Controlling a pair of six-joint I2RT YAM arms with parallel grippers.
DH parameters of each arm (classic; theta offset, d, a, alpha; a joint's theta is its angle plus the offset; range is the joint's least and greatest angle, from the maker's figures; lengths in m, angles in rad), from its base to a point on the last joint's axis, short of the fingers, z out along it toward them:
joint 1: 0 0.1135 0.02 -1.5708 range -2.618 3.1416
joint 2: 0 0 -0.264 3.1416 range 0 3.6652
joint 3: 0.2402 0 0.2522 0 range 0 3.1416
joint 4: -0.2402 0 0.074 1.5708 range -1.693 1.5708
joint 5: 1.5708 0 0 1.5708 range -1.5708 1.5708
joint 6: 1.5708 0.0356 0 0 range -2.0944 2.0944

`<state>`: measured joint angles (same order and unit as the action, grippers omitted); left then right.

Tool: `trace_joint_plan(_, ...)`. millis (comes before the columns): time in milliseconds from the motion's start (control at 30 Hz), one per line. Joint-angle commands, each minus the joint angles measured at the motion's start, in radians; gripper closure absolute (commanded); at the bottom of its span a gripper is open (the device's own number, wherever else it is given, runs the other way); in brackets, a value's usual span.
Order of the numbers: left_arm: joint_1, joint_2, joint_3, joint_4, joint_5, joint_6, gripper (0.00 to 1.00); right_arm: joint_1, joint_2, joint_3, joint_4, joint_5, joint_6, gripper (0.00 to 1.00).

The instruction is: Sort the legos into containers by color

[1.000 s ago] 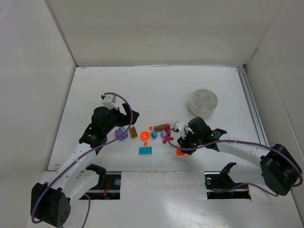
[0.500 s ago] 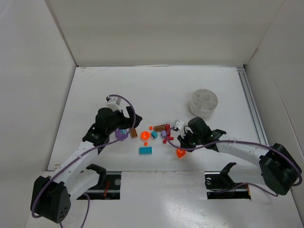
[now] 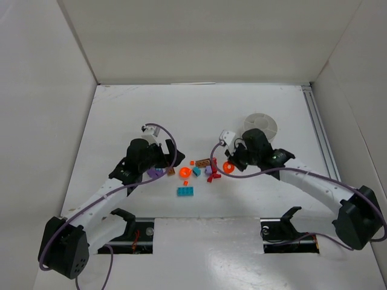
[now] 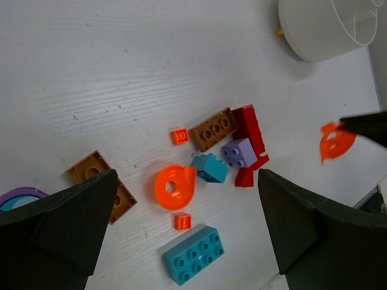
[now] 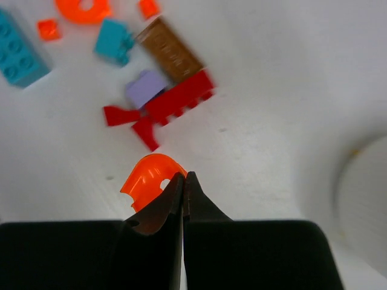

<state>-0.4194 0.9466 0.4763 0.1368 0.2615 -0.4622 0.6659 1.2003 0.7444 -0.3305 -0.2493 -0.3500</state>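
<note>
Right gripper [image 5: 182, 181] is pinched together on the thin edge of a small orange curved plastic lego piece [image 5: 147, 181], with only its rim between the fingers. From above, the piece hangs between the lego pile and the round white plastic bowl [image 3: 273, 121]. It looks to be off the table, but I can't be sure. Left gripper [image 3: 162, 166] is spread wide and holds nothing. It sits well up over the left end of the pile, by a purple round piece [image 3: 155, 173].

Handling: the piece is tiny, light, hard and glossy, so probably slippery. It doesn't look fragile. The grip is on an edge only and most of the piece sticks out to one side, so a jolt could make it pivot or pop out. A hold across the flat faces nearer the middle would be safer, though the edge pinch likely does for a short carry.

Around: red flat pieces [image 5: 175, 104], a lilac small brick [image 5: 145, 87] and a brown flat plate [image 5: 172, 54] are bunched together, touching, just beyond the held piece. An orange ring piece [image 4: 174, 187], a small teal brick [image 4: 210, 167] and a long teal brick [image 4: 193, 254] lie further toward the left arm.

The bowl has low walls and inner dividers. I see nothing between the piece and the bowl, and the left arm is well apart from that line.
</note>
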Motion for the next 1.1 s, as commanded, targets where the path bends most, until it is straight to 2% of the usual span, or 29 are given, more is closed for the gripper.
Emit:
trace_joint_plan(0, -0.024, 0.001, 0.004, 0.011, 0.005, -0.024, 0.0, -0.086, -0.054, 0.131, -0.054, 0.129, -0.084, 1.0)
trace_joint_plan(67, -0.024, 0.001, 0.004, 0.0, -0.045, -0.041, 0.0, -0.117, -0.077, 0.209, -0.083, 0.229, -0.093, 1.0)
trace_joint_plan(100, -0.024, 0.01, 0.004, -0.017, -0.059, -0.05, 0.0, -0.127, -0.077, 0.232, -0.094, 0.339, -0.093, 1.0)
trace_joint_plan(200, -0.033, 0.023, 0.015, -0.031, -0.082, -0.05, 0.0, -0.147, -0.087, 0.308, -0.104, 0.532, -0.093, 1.0)
trace_joint_plan(433, -0.033, 0.095, 0.025, -0.052, -0.082, -0.059, 0.0, -0.183, 0.077, 0.46, -0.081, 0.766, -0.113, 1.0)
trace_joint_plan(667, -0.094, 0.156, 0.056, -0.1, -0.172, -0.069, 0.05, -0.183, 0.248, 0.55, -0.081, 0.803, -0.122, 1.0)
trace_joint_plan(1067, -0.124, 0.233, 0.087, -0.109, -0.176, -0.05, 0.17, -0.129, 0.4, 0.559, -0.07, 0.886, -0.13, 1.0)
